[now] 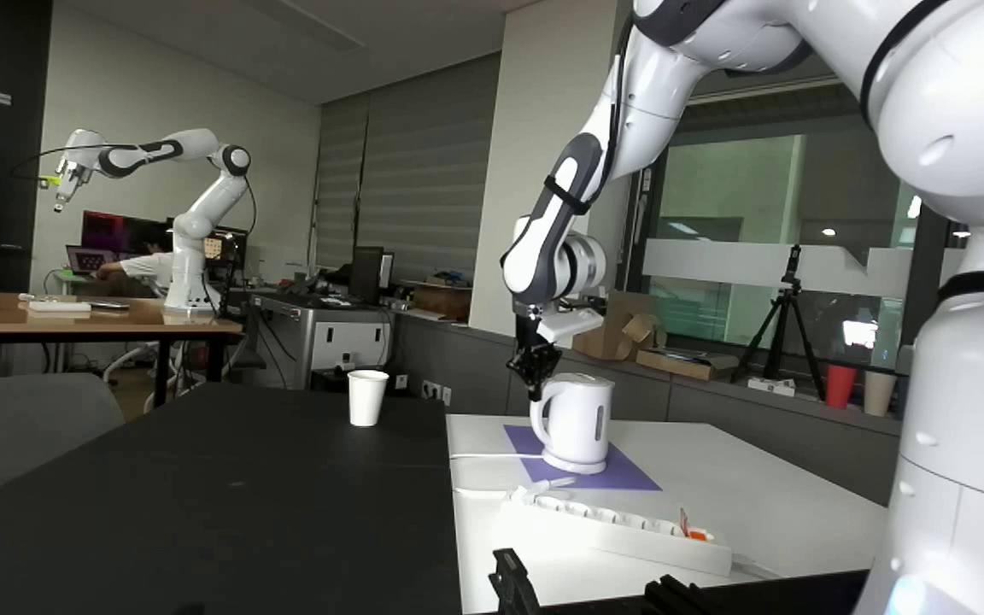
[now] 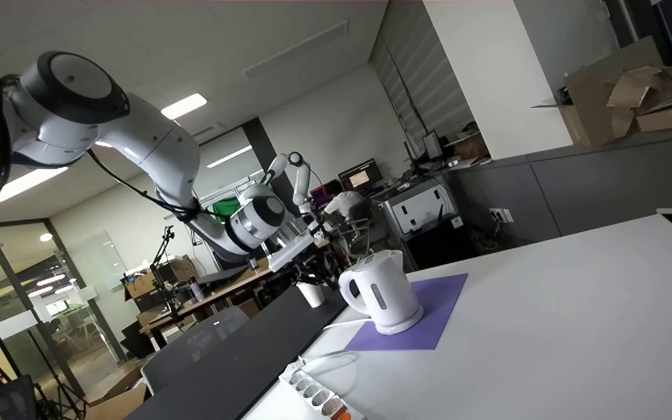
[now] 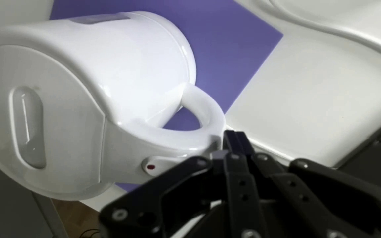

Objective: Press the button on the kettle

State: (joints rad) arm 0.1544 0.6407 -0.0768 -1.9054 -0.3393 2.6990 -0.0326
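Observation:
The white kettle (image 1: 579, 427) stands upright on a purple sheet and shows in both exterior views (image 2: 393, 297). In the wrist view the kettle (image 3: 134, 66) fills the left half. A small tab-shaped button (image 3: 160, 165) with a red dot lies on top, where the handle joins the lid. My gripper (image 3: 235, 134) has its two black fingertips pressed together with nothing between them. The fingertips are right by the outer end of the handle, past the button; whether they touch it I cannot tell. A finger linkage hides the button's handle-side end. In an exterior view the gripper (image 1: 535, 395) is at the handle's top.
The purple sheet (image 1: 629, 474) lies on a white table (image 2: 546, 326). A white power strip (image 1: 620, 530) and cables lie near the kettle. A white paper cup (image 1: 366, 400) stands on the black table (image 1: 287, 478) alongside.

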